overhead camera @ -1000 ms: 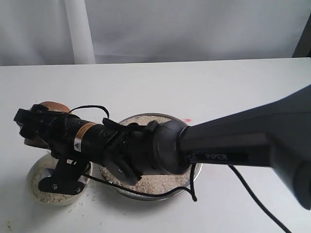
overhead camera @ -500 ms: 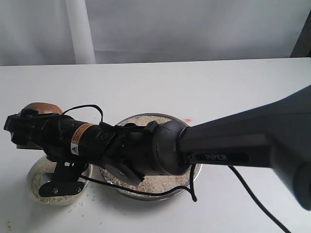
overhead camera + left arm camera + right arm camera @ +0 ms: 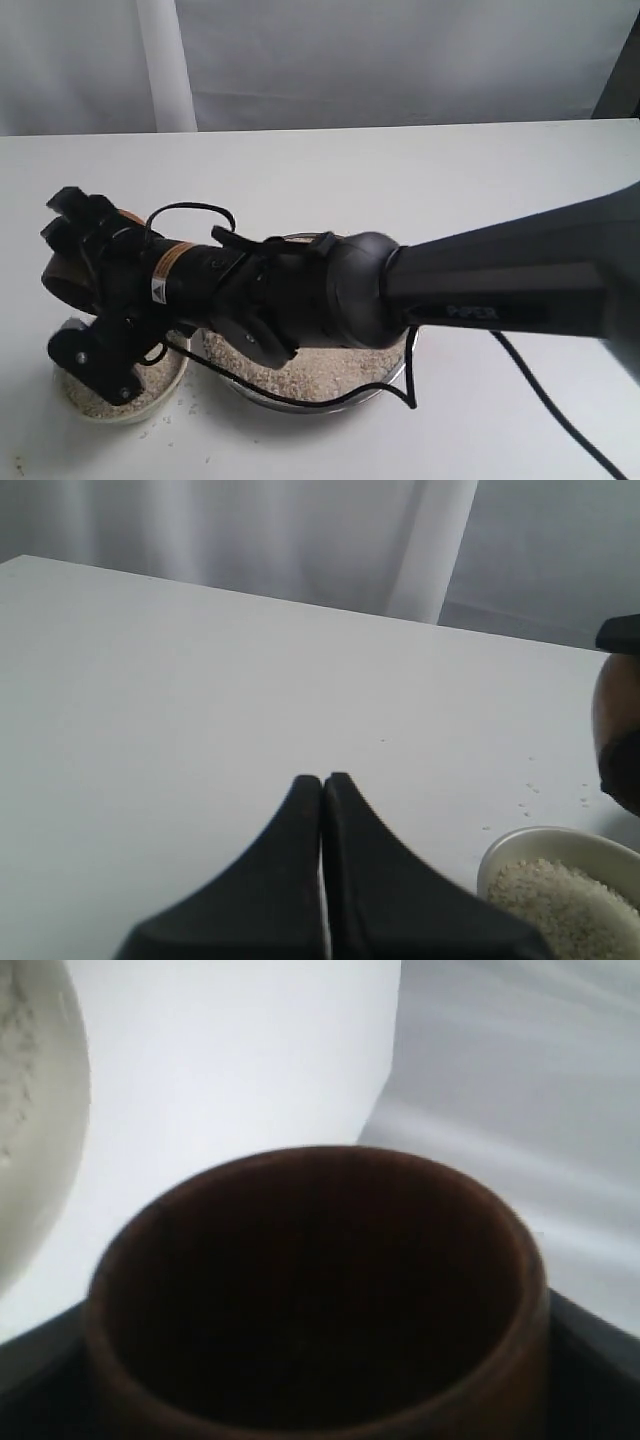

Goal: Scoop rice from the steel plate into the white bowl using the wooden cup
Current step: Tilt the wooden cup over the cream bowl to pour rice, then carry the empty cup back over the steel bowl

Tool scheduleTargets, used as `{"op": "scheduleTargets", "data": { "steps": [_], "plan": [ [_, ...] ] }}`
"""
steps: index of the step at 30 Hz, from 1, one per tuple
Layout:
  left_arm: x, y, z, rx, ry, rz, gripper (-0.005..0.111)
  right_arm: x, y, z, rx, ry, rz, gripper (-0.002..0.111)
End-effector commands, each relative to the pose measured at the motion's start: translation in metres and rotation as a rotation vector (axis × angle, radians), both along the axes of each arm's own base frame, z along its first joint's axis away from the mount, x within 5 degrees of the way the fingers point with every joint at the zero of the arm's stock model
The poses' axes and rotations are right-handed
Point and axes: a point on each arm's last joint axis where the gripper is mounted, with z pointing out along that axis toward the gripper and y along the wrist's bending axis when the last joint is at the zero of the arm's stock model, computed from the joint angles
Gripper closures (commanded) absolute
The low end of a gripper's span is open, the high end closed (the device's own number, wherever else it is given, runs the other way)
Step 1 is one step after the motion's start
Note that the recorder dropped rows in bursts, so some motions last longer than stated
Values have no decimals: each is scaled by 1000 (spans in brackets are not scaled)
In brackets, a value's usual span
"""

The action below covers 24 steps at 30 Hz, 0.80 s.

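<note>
Right gripper (image 3: 72, 235): my fingers (image 3: 592, 1365) are clamped on either side of the small reddish-brown polished wooden cup (image 3: 320, 1290). The right wrist view looks straight into its mouth. The inner wall is dark wood grain, and the bottom is too dark to read.

Exterior view: the cup (image 3: 62, 274) hangs above the far-left edge of the small cream-white thick-walled bowl (image 3: 176, 372). I cannot tell its exact tilt, since my own wrist covers most of it. The bowl holds a layer of off-white rice grains (image 3: 92, 398). A few loose grains lie on the white table (image 3: 400, 180) just beside it.

Right of the bowl and close to it sits the wide shiny steel plate (image 3: 300, 402), with a heap of rice (image 3: 315, 368) under my right forearm.

Left gripper (image 3: 322, 780): fingers (image 3: 298, 825) pressed flat together, nothing between them, low over bare table.

View differences: only the left wrist view shows the bowl's rim (image 3: 500, 852) and its rice (image 3: 565, 905) unobstructed, with the cup's side (image 3: 612, 720) above. Only the exterior view shows the plate. In the right wrist view the bowl (image 3: 45, 1150) appears only as a pale curve at the edge.
</note>
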Motion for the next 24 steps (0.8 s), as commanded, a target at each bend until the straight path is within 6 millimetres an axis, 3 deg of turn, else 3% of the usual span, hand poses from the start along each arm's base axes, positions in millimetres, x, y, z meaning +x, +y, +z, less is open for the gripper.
{"op": "scheduleTargets", "data": {
  "steps": [1, 7, 13, 20, 23, 24],
  "plan": [
    [0, -1, 2, -6, -13, -6, 107, 2, -12, 39, 85, 307, -146, 108],
    [0, -1, 2, -6, -13, -6, 107, 13, -35, 79, -37, 549, -419, 108],
    [0, -1, 2, -6, -13, -6, 107, 32, -71, 101, -218, 526, -765, 108],
    [0, -1, 2, -6, -13, -6, 107, 53, -102, 100, -347, 379, -930, 108],
    [0, -1, 2, -6, -13, -6, 107, 68, -108, 84, -412, 306, -984, 108],
    [0, -1, 2, -6, -13, -6, 107, 73, -107, 70, -466, 280, -995, 108]
  ]
}}
